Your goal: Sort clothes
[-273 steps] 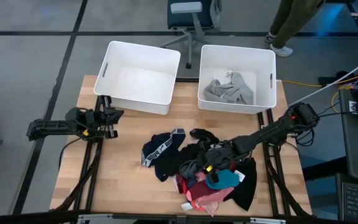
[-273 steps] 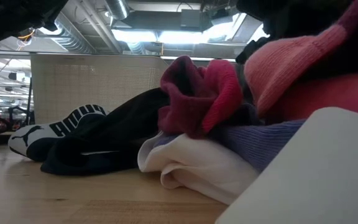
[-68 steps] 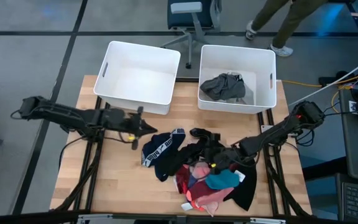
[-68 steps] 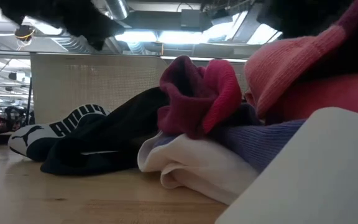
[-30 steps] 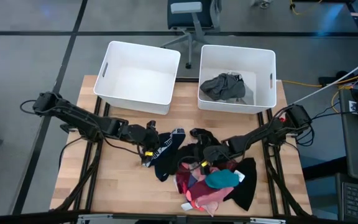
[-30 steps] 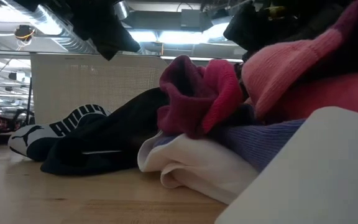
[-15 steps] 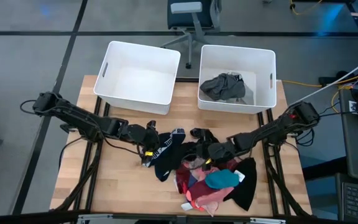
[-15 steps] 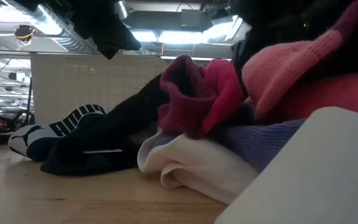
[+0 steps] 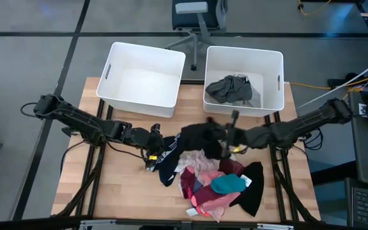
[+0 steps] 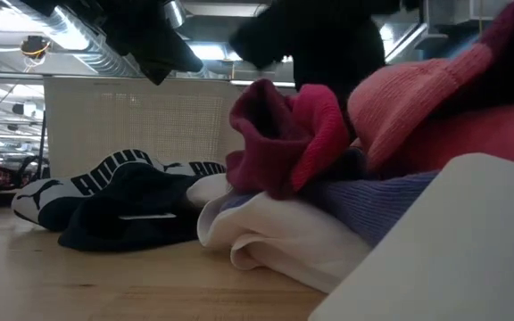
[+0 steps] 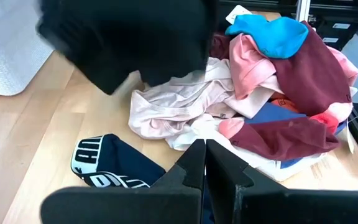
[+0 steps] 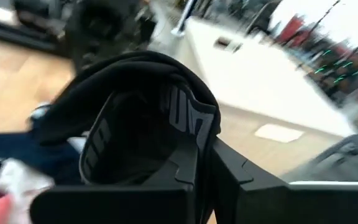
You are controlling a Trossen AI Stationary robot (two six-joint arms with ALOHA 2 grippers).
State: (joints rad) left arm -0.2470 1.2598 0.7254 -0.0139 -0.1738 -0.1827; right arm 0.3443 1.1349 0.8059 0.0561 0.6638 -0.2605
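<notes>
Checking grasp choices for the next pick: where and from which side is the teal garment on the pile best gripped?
Grip the teal garment at its raised middle bunch, coming straight down from above. It lies on top of the pile, uncovered, a rounded hump with folds to pinch; pink and maroon pieces crowd its sides, so a side approach would likely snag them. The right gripper holds a black garment.
</notes>
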